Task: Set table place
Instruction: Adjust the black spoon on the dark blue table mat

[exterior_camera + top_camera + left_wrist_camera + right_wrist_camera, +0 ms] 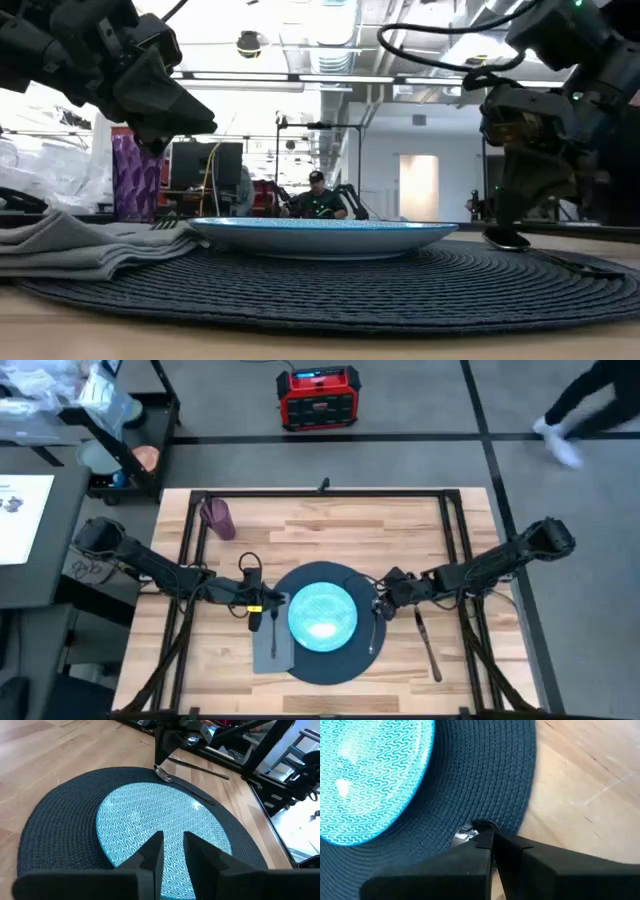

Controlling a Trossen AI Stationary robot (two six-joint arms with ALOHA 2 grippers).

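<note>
The place (330, 660) is a large round mat of dark navy-black woven cord, its ribbed rings clear in the low view, lying flat near the front middle of the desk (330, 525), a light wood plank top with a black rail frame along its edges. Centred on the mat sits a light blue plate (322, 618) with a fine wavy pattern; nothing lies on the plate. A grey cloth napkin (272, 650) lies at the mat's left edge, partly on it, and a fork (165, 224) shows on the napkin in the high and low views. A spoon (163, 773) rests on the mat's right side, just beside the plate. A knife (428, 645) lies on the bare wood to the right of the mat. A purple cup (217, 517) stands at the back left of the desk.

The left gripper (272, 603) hangs over the napkin at the plate's left rim, its fingers a narrow gap apart and empty in its wrist view. The right gripper (379, 607) is down at the spoon; its wrist view shows the fingers drawn together at the spoon's bowl end, with the bowl peeking out beneath. A person (318, 199) sits in the room behind, seen only in the low view.
</note>
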